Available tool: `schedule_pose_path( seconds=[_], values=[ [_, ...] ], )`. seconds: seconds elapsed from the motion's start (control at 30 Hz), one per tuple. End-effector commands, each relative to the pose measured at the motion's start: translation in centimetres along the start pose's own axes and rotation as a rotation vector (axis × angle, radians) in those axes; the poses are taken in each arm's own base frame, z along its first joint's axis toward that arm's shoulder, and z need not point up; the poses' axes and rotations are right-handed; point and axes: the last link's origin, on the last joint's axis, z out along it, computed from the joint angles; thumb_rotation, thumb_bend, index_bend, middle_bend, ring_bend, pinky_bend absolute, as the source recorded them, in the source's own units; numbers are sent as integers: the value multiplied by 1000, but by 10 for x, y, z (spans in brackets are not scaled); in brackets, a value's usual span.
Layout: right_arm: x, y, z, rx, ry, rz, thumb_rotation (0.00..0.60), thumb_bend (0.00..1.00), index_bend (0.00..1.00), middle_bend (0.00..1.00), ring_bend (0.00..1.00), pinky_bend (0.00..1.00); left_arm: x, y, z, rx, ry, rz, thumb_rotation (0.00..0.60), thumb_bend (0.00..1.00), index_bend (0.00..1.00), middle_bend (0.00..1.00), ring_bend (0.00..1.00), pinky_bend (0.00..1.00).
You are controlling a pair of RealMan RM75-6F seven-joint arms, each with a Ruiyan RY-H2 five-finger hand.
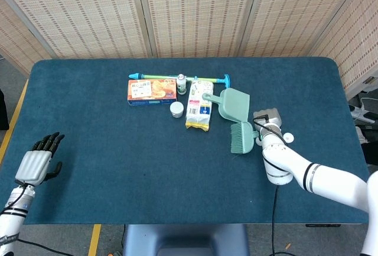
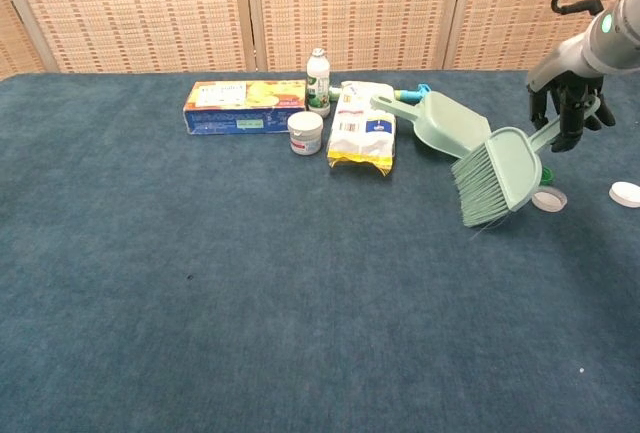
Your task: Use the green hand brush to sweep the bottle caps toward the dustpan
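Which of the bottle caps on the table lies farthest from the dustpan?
The white cap alone near the table's right edge. The other white cap lies just beside the brush, closer to the dustpan.

Blue table (image 2: 200,333) with dustpan (image 2: 452,130), caps (image 2: 548,199)

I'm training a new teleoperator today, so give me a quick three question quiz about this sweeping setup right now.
1. True or false: the right hand holds the green hand brush.
2. Which lies nearest the dustpan? A) orange box B) yellow-edged packet C) small white jar
3. Fill in: the left hand holds ____.

Key: 1 true; 2 B; 3 nothing.
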Motion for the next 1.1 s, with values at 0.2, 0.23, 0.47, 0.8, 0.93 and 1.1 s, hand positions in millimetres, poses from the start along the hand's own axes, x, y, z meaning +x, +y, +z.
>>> schedule_pose_path(
  seconds=[0.2,0.23,0.47,0.8,0.93,1.1],
  values=[
    [-7,12,14,-110,-14,-92,600,399,1000,887,612,521,-1,0,0,1,-2,3,600,466,0,0,51,174],
    [-9,15,16,-128,-15,-104,600,398,1000,887,612,521,-1,0,0,2,-1,3,600,465,0,0,51,174],
    [-19,36,24,-211,-34,-149,600,399,1000,887,612,521,-3,1,1,1,-8,8,600,466,0,0,52,174],
    [-33,65,33,-281,-76,-151,600,398,1000,887,612,521,-7,5,2,-7,-20,23,600,466,0,0,52,175],
    [-35,77,36,-325,-86,-167,600,399,1000,887,612,521,-9,7,3,-7,-24,28,600,466,0,0,52,175],
    [-36,93,35,-376,-95,-173,600,399,1000,887,612,521,-11,7,2,-7,-31,32,600,466,0,0,53,174]
  ],
)
